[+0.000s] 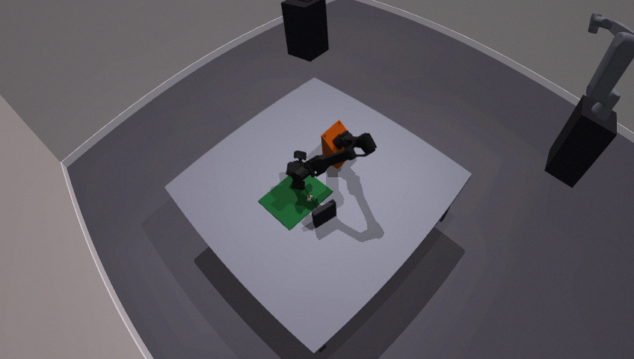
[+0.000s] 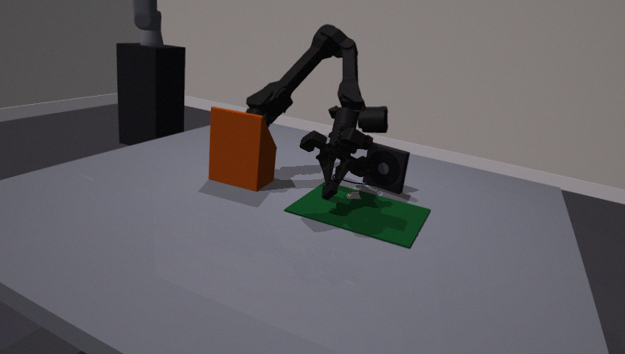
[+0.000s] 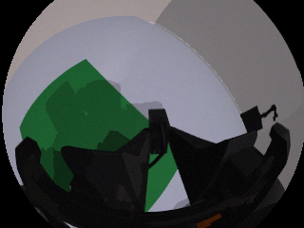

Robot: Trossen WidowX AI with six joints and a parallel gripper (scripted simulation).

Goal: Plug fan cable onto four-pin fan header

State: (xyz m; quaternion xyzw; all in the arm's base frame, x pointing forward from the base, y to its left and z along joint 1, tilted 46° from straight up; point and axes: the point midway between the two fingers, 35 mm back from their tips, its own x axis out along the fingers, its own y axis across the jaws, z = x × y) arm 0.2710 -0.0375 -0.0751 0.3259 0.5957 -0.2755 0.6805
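Exterior view showed the gripper [image 2: 329,191] pinching the plug [image 2: 329,192] above the board [image 2: 385,223], header [image 2: 353,195] at its three o'clock; descending there would likely miss.

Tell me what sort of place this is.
Likely a robot test cell: one grey table in a bare walled room, bearing an arm on an orange mount, with black pedestals on the floor.
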